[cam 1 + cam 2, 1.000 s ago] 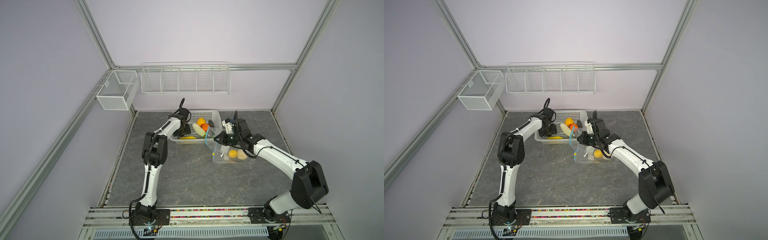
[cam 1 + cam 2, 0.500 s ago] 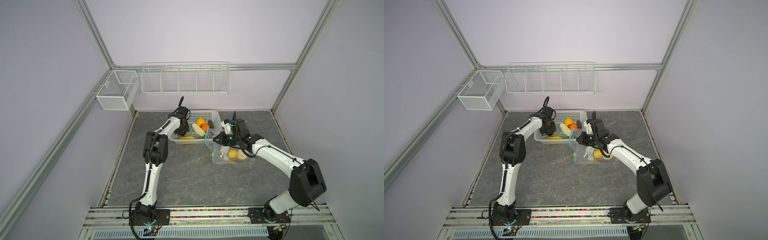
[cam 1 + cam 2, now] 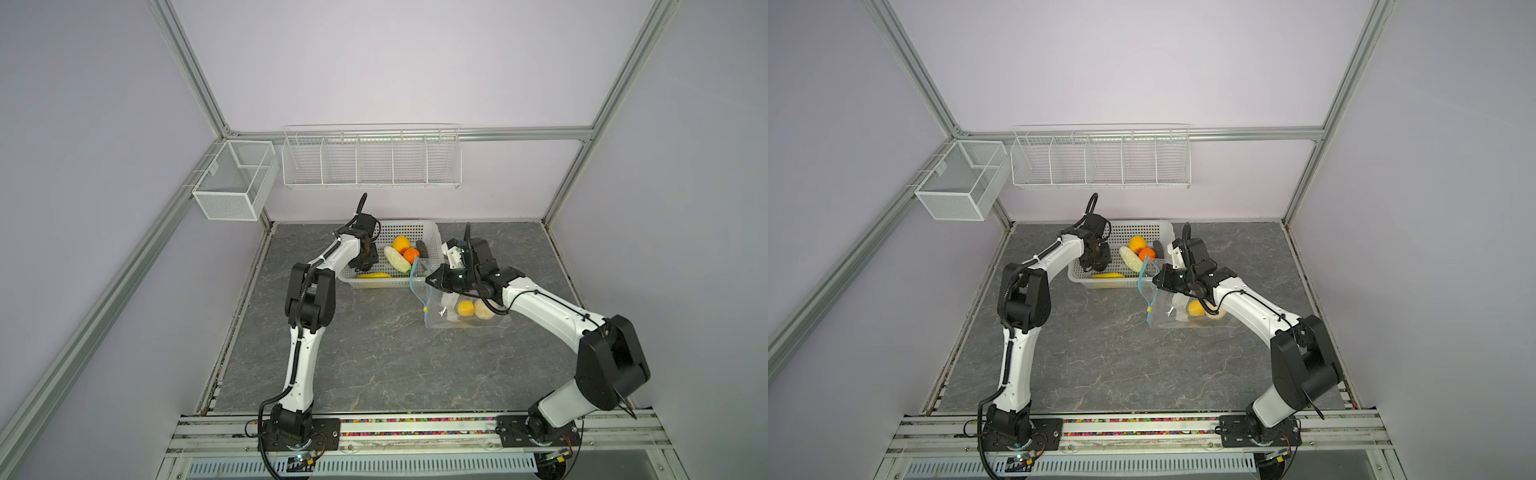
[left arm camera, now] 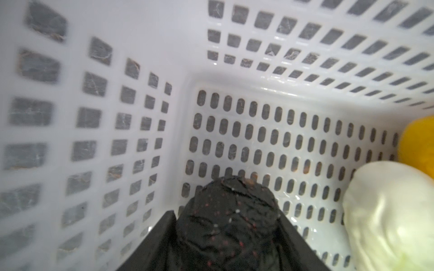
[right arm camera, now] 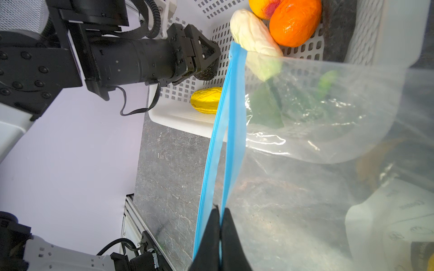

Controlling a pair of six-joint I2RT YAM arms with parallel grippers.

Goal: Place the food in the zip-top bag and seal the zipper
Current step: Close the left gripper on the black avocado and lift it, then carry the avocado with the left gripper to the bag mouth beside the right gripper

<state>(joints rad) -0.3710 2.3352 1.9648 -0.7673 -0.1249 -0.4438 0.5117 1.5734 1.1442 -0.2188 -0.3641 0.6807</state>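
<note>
Zipper (image 5: 236,105) clamped in right gripper (image 5: 220,211), clear wrist-side only.

Left wrist view: black piece (image 4: 225,225) runs off the bottom edge, white piece (image 4: 387,215) and yellow piece (image 4: 418,143) cut by the right edge, basket (image 4: 70,129) near wall blurred. Right wrist view: right gripper (image 5: 220,211) mostly out of frame below, only the tips on the zipper (image 5: 225,131) show; shapes through the zip-top bag (image 5: 328,112) smeared (inside or behind, can't tell). In both top views left gripper (image 3: 368,266) (image 3: 1098,264) tips hidden down in the basket
</note>
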